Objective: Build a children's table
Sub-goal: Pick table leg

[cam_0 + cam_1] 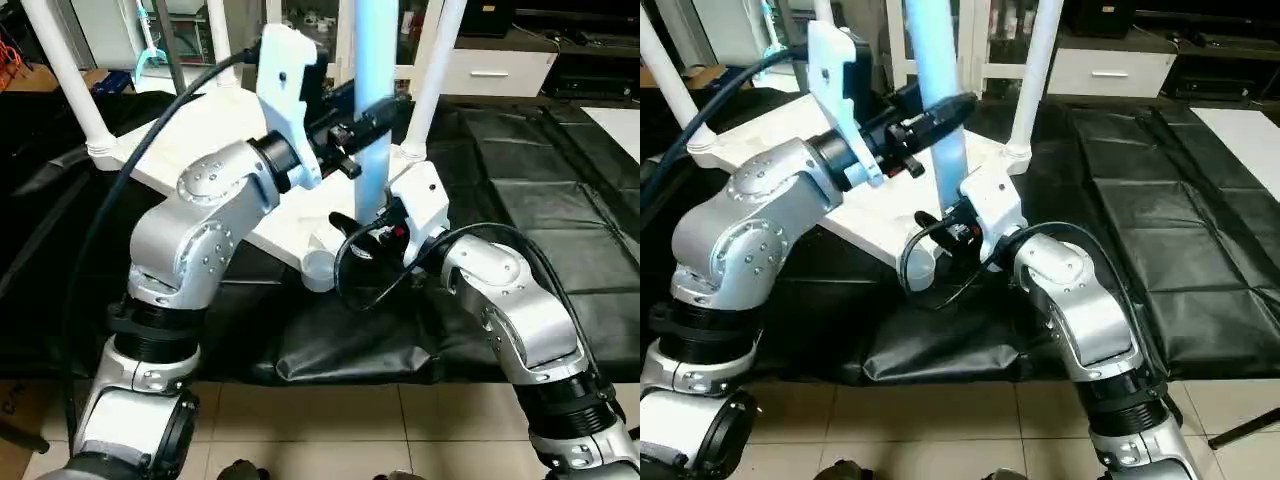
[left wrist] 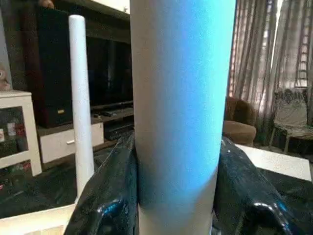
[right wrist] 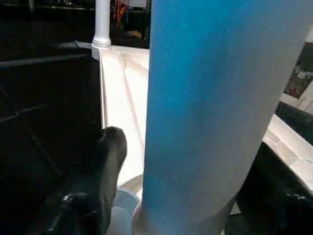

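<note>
Counting four white tube legs w/ one white table top point(image 1: 285, 215), upside down on black mat point(image 1: 1200, 200) on a raised work table. Three legs standing upright in corner sockets: far-left leg point(image 1: 65, 70), second far leg point(image 1: 218, 40), right leg point(image 1: 435, 70). Fourth leg point(image 1: 375, 110) upright at near corner, base by near round socket point(image 1: 318, 270). Left end effector point(image 1: 365, 125) clamped on fourth leg mid-height, black fingers point(image 2: 105, 196) pressing either side. Right end effector point(image 1: 375, 235) low around same leg near base, finger point(image 3: 110, 161) just beside tube; gripping or apart — cannot tell. No readable writing or brand.
</note>
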